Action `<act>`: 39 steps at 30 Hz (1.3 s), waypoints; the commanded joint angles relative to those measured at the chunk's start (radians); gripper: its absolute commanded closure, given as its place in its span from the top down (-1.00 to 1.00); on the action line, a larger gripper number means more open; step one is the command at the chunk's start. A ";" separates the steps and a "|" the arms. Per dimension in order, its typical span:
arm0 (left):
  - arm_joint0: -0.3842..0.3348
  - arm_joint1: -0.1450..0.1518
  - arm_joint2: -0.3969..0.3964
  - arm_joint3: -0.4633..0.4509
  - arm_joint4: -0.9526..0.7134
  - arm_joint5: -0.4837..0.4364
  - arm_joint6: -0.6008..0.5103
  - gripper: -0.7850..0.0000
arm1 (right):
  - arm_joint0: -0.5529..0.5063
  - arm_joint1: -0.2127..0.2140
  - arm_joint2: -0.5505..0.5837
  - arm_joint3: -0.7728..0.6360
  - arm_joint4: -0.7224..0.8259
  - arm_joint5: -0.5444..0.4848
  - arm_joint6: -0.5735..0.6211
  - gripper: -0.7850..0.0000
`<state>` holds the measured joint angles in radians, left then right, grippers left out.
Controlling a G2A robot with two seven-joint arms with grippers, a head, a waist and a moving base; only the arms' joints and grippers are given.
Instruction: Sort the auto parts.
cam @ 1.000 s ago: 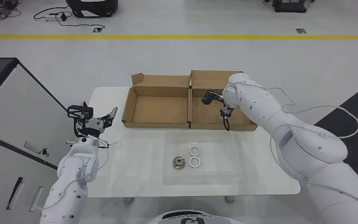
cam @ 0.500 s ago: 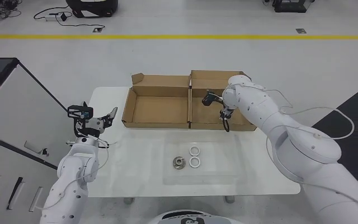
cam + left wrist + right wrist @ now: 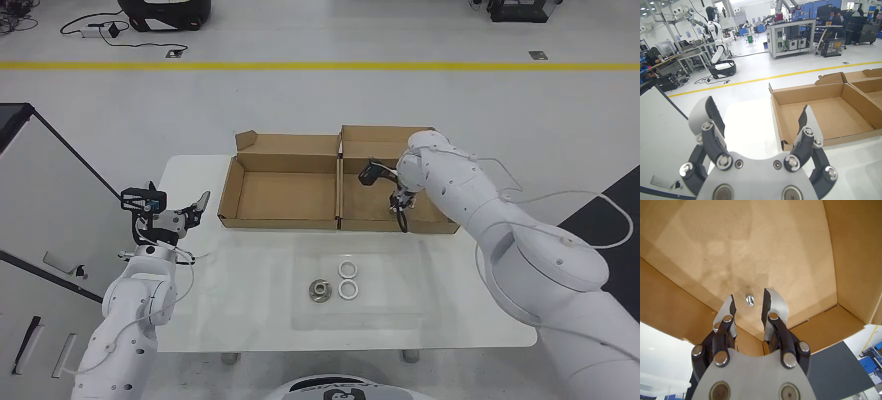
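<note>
My right gripper (image 3: 748,294) hangs open inside the right cardboard box (image 3: 372,205), near its front wall. A small silver bolt (image 3: 749,300) lies on the box floor (image 3: 753,247) between the fingers, touching neither. In the top view that gripper (image 3: 398,212) points down into the box. On the table in front of the boxes sit a grey metal flanged part (image 3: 319,290) and two white rings (image 3: 348,269) (image 3: 348,289). My left gripper (image 3: 757,103) is held open and empty above the table's left side (image 3: 195,208), facing the left box (image 3: 829,117).
The left cardboard box (image 3: 280,195) stands against the right one at the back of the table. The loose parts rest on a clear plastic sheet (image 3: 400,300). A white panel (image 3: 40,190) leans beside the table at the left.
The right gripper has shifted slightly within the right box, its fingers now a little farther from the front wall. The left arm has stayed put.
</note>
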<state>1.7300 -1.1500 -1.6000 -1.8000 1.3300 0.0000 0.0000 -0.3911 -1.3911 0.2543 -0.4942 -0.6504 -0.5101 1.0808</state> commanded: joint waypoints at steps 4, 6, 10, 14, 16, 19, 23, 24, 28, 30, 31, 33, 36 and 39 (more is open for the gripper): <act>0.000 0.000 0.000 0.000 0.000 0.000 0.000 1.00 | 0.015 0.014 0.030 -0.027 0.015 -0.018 -0.018 -0.22; 0.000 0.000 0.000 0.000 0.000 0.000 0.000 1.00 | 0.022 0.025 0.047 -0.047 0.025 -0.032 -0.028 -0.21; 0.000 0.000 0.000 0.000 0.000 0.000 0.000 1.00 | 0.028 0.064 0.102 -0.117 0.070 -0.092 -0.066 0.05; 0.000 0.000 0.000 0.000 0.000 0.000 0.000 1.00 | 0.015 0.124 0.165 -0.227 0.089 -0.121 -0.069 1.00; 0.000 0.000 0.000 0.000 0.000 0.000 0.000 1.00 | -0.005 0.163 0.207 -0.305 0.099 -0.130 -0.062 1.00; 0.000 0.000 0.000 0.000 0.000 0.000 0.000 1.00 | -0.062 0.234 0.298 -0.448 0.134 -0.150 -0.050 1.00; 0.000 0.000 0.000 0.000 0.000 0.000 0.000 1.00 | -0.189 0.340 0.466 -0.676 0.197 -0.175 -0.007 1.00; 0.000 0.000 0.000 0.000 0.000 0.000 0.000 1.00 | -0.230 0.366 0.517 -0.736 0.221 -0.186 0.003 1.00; 0.000 0.000 0.000 0.000 0.000 0.000 0.000 1.00 | -0.414 0.460 0.721 -0.949 0.305 -0.208 0.021 1.00; 0.000 0.000 0.000 0.000 0.000 0.000 0.000 1.00 | -0.505 0.500 0.816 -1.030 0.348 -0.216 0.013 1.00; 0.000 0.000 0.000 0.000 0.000 0.000 0.000 1.00 | -0.548 0.519 0.858 -1.067 0.363 -0.219 0.010 1.00; 0.000 0.000 0.000 0.000 0.000 0.000 0.000 1.00 | -0.625 0.551 0.935 -1.121 0.403 -0.233 -0.004 1.00; 0.000 0.000 0.000 0.000 0.000 0.000 0.000 1.00 | -0.727 0.593 1.040 -1.172 0.455 -0.260 -0.031 1.00; 0.000 0.000 0.000 0.000 0.000 0.000 0.000 1.00 | -0.827 0.631 1.146 -1.191 0.506 -0.304 -0.074 1.00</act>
<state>1.7300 -1.1500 -1.6000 -1.8000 1.3300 0.0000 0.0000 -1.1726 -0.7752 1.3502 -1.6814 -0.1646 -0.7957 1.0244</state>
